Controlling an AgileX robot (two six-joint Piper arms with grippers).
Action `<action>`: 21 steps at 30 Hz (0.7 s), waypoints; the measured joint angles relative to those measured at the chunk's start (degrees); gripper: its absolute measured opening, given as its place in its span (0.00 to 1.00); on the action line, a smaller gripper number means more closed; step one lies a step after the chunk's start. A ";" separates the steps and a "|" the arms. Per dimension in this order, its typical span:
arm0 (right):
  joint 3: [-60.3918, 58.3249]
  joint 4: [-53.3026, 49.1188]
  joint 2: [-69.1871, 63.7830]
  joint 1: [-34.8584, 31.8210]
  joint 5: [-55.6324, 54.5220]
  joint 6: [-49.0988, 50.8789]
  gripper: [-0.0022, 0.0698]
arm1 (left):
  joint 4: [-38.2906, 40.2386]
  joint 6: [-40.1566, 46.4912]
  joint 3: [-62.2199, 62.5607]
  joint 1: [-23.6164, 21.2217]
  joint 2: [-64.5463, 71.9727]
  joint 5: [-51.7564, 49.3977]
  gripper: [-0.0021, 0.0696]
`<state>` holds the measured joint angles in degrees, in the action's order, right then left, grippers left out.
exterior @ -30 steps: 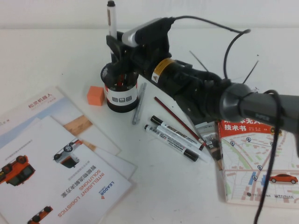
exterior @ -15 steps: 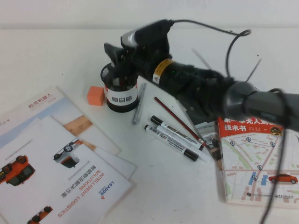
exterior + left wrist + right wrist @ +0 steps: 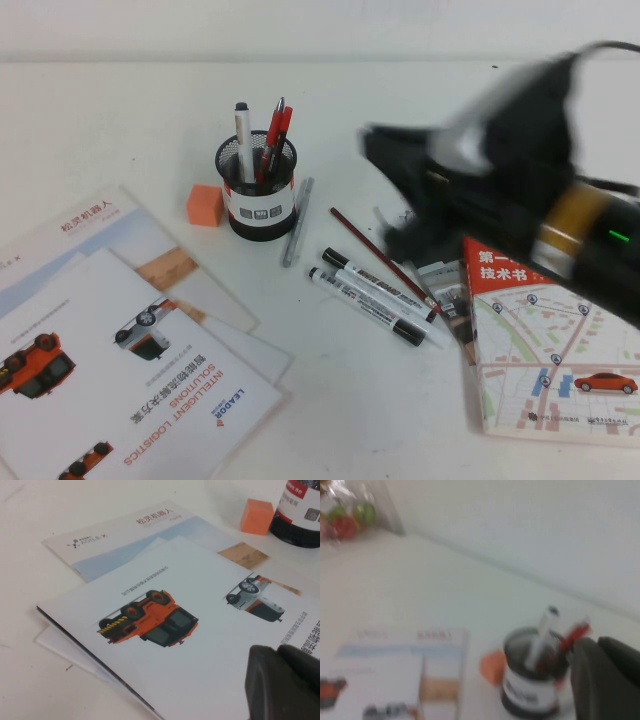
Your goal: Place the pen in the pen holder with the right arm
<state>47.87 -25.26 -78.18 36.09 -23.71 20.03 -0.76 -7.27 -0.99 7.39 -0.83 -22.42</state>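
The pen (image 3: 242,135), a white marker with a black cap, stands upright in the pen holder (image 3: 258,195), a black mesh cup with a white label band. Two red pens (image 3: 276,135) stand beside it. My right gripper (image 3: 378,145) is blurred and empty, well to the right of the holder and above the table. In the right wrist view the gripper (image 3: 598,645) sits close beside the holder (image 3: 530,690) and the pen (image 3: 542,635), with its jaws together. My left gripper (image 3: 278,652) is shut and empty over the brochures.
Two more white markers (image 3: 375,290), a silver-grey pen (image 3: 297,220) and a dark-red pencil (image 3: 375,250) lie right of the holder. An orange block (image 3: 204,204) sits to its left. Brochures (image 3: 120,340) cover the front left. A book (image 3: 550,340) lies at the right.
The pen was held above the holder and now stands in it. My right gripper has let go and pulled back fast to the right, away from the holder.
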 joint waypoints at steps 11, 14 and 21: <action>-20.59 4.96 28.01 0.00 15.28 0.00 0.00 | 0.00 0.00 0.00 0.00 0.00 0.00 0.03; -25.59 8.16 33.06 0.00 15.56 -0.09 0.00 | 0.00 0.00 0.00 0.00 0.00 0.00 0.03; -33.60 14.20 40.01 -1.33 16.22 -0.12 0.00 | 0.00 0.00 0.00 0.00 0.00 0.00 0.03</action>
<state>14.27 -11.06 -38.16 34.76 -7.49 19.91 -0.76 -7.27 -0.99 7.39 -0.83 -22.42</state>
